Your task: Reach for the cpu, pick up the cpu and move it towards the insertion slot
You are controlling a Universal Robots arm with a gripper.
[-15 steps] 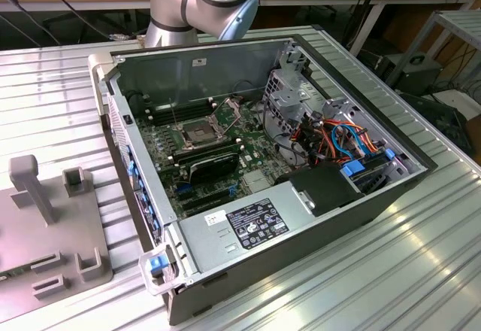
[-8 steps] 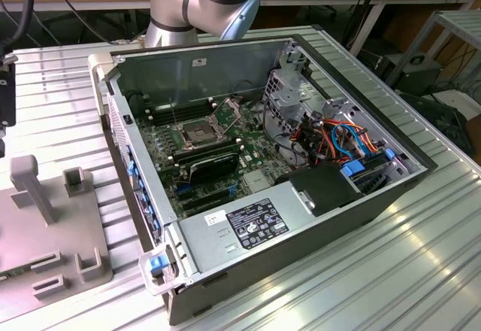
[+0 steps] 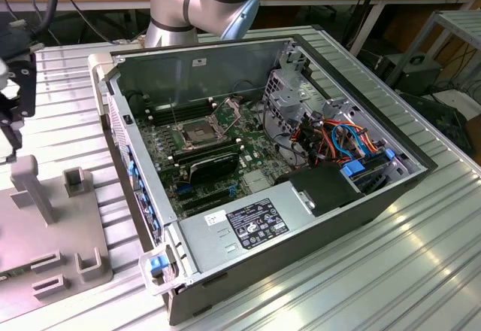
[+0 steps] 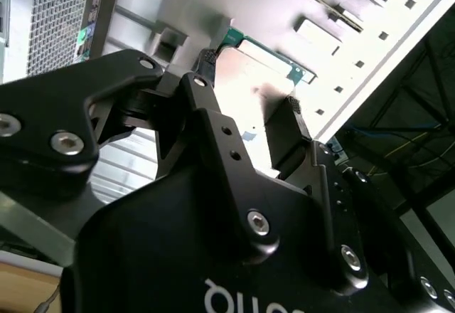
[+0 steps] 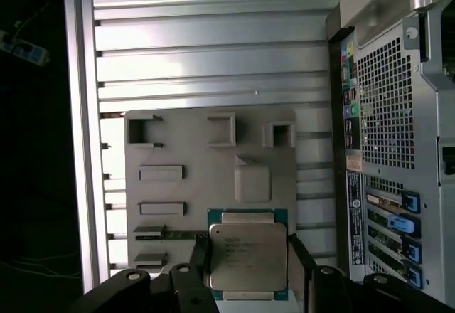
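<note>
The cpu (image 5: 247,256), a pale silvery square plate with a green rim, sits between my gripper's (image 5: 247,257) two black fingers, which press on its opposite edges. It hangs above the grey fixture plate (image 5: 178,156). In the second wrist view the cpu (image 4: 259,78) shows from beneath, with the gripper (image 4: 249,82) shut on its green edges. Black parts of my tool (image 3: 25,83) stand at the exterior view's left edge, outside the computer case. The insertion slot (image 3: 194,132) lies on the motherboard inside the case, dark-centred, its metal retention frame (image 3: 225,109) swung up.
The open computer case (image 3: 361,211) lies on a ribbed aluminium table (image 3: 421,271). Inside are a black shrouded card (image 3: 214,167), a power supply (image 3: 248,226) and coloured cables (image 3: 338,139). The case's perforated rear wall (image 5: 384,114) stands beside the fixture plate (image 3: 45,226), which carries posts.
</note>
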